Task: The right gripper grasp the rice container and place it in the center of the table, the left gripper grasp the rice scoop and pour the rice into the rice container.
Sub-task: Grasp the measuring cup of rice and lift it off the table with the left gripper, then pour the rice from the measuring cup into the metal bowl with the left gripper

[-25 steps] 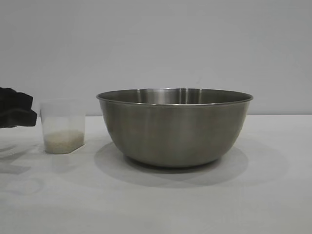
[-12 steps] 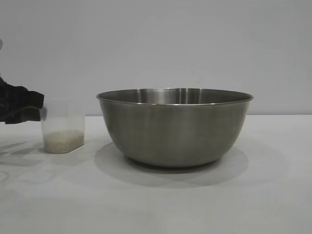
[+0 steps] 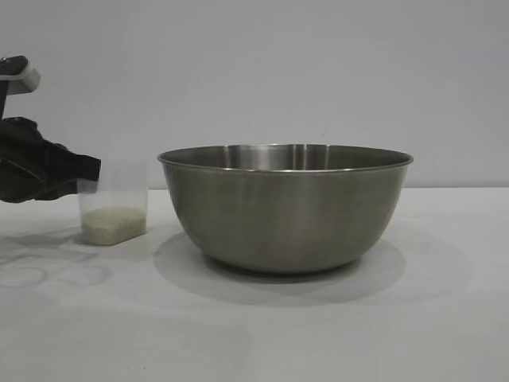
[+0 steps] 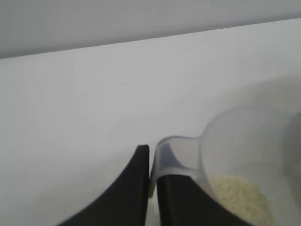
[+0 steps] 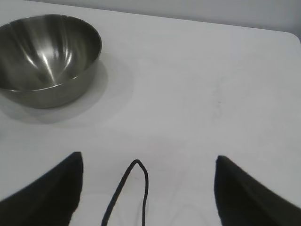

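Rice scoop (image 3: 113, 213), a frosted plastic cup holding a shallow layer of rice (image 3: 114, 223), sits at nine o'clock of the brushed-steel rice container (image 3: 285, 207) on the white tabletop (image 3: 318, 334). The left gripper (image 4: 150, 162) is clamped together on its loop handle (image 4: 175, 157), its arm cut off by the frame edge. The right gripper (image 5: 146, 188) hangs with fingers wide apart, holding nothing, well away from the rice container.

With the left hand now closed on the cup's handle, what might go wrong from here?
1. The left hand pinches only the thin loop handle of the rice scoop, so the scoop may swing or slip when lifted.
2. The rice container has a rim higher than the scoop; too low a lift could knock the scoop against it.
3. Tipping early would spill the rice on the table.
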Robot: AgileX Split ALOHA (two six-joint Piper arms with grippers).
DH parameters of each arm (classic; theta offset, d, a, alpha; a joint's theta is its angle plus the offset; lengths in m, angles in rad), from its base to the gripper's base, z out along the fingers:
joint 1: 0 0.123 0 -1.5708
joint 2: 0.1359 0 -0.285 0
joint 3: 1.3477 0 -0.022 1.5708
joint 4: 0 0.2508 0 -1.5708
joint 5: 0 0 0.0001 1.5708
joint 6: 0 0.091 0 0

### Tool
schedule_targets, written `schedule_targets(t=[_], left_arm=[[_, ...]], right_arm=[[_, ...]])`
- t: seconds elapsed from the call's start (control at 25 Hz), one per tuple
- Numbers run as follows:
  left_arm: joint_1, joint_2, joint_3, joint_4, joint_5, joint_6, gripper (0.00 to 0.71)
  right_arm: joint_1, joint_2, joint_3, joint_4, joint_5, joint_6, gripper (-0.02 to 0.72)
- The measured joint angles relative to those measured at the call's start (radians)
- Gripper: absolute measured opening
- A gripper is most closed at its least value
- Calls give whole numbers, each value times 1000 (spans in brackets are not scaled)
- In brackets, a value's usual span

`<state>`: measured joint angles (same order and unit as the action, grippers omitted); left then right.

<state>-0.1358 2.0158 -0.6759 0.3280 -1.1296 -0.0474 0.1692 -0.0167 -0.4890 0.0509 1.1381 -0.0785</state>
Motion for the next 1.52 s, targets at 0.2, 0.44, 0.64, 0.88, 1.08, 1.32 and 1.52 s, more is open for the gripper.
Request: schedule_targets(t=[0.2,0.44,0.64,0.88,1.08,1.32,1.52], left_arm=[[0,-87,-80,118,0,41,0],[0,-96,-240,314,-3,72,0],[-7,-96,-335,466,23,95,0],[-68,-94,-392,547,155,235,0],[-133,-94,-394,556,207,410,0],[-195,-94,-394,554,220,649,0],[-233,-94,-394,551,243,839,0]], right_arm=[[0,0,0,0,0,0,498],[-2,0,0,0,0,0,498],[-2,0,0,0,0,0,498],[-2,0,0,0,0,0,498],[-2,0,0,1,0,0,498],[-2,0,0,1,0,0,498],[-2,0,0,1,0,0,498]])
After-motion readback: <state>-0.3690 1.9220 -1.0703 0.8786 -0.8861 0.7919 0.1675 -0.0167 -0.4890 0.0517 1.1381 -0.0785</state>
